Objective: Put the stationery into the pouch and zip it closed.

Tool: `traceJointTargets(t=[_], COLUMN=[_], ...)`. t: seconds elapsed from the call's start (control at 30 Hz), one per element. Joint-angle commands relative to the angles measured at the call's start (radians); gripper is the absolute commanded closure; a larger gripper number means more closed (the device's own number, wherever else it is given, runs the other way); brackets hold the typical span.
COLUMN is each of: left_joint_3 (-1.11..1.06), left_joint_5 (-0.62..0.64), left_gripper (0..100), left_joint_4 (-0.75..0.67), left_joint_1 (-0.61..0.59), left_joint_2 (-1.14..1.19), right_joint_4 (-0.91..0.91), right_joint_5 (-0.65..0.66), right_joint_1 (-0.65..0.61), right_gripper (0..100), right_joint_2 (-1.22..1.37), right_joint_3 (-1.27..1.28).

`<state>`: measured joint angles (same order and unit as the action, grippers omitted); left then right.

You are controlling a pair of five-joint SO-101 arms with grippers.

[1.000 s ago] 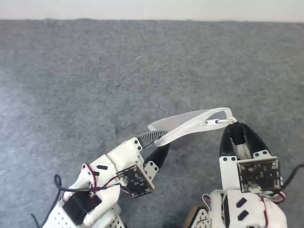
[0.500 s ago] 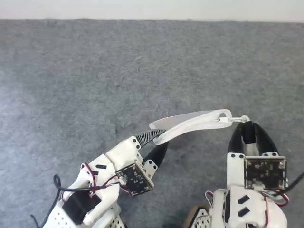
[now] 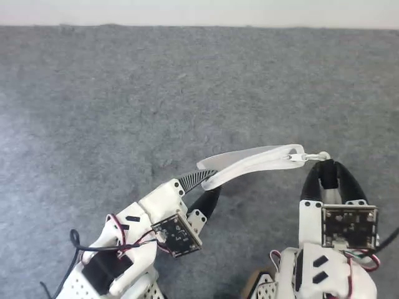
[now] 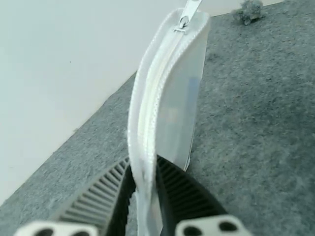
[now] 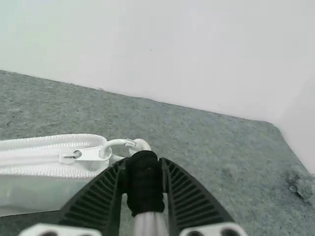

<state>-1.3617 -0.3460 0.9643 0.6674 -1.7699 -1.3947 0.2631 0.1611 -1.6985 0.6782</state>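
Note:
A translucent white pouch (image 3: pixel 249 163) hangs above the grey mat, its zipper edge up. My left gripper (image 3: pixel 204 180) is shut on its left end; in the left wrist view the pouch (image 4: pixel 172 98) rises from between the ribbed jaws of the left gripper (image 4: pixel 145 196), with something bluish faintly inside. The zipper pull (image 3: pixel 312 157) sits at the pouch's right end. My right gripper (image 3: pixel 325 167) is beside it, shut on a black-tipped piece (image 5: pixel 144 177) that meets the pull's ring (image 5: pixel 125 143). The zipper pull (image 5: pixel 91 153) is drawn out toward my right gripper.
Grey felt mat (image 3: pixel 156 93) covers the table, ending at a white wall (image 3: pixel 199 12) at the back. Small lint clumps (image 5: pixel 300 184) lie on the mat near the far corner. Both arm bases crowd the near edge.
The right gripper has moved right, and the zipper pull has slid with it to the pouch's right end. The left gripper and pouch stayed put.

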Motion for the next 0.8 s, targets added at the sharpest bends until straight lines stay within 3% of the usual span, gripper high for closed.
traceJointTargets(t=[0.0,0.17,0.77], left_joint_3=[0.019,0.019,0.019], left_joint_5=[-0.006,-0.006,-0.008], left_gripper=[99,99,99], left_joint_4=[0.000,0.000,0.000], left_joint_1=[-0.037,-0.037,-0.038], left_joint_2=[-0.003,-0.003,-0.003], right_joint_4=[0.044,0.044,0.099], right_joint_5=[0.014,0.014,0.046], right_joint_1=[0.097,0.191,0.344], right_gripper=[99.1,99.1,99.1], right_joint_2=[0.005,0.005,-0.001], right_joint_3=[-0.006,-0.006,0.092])
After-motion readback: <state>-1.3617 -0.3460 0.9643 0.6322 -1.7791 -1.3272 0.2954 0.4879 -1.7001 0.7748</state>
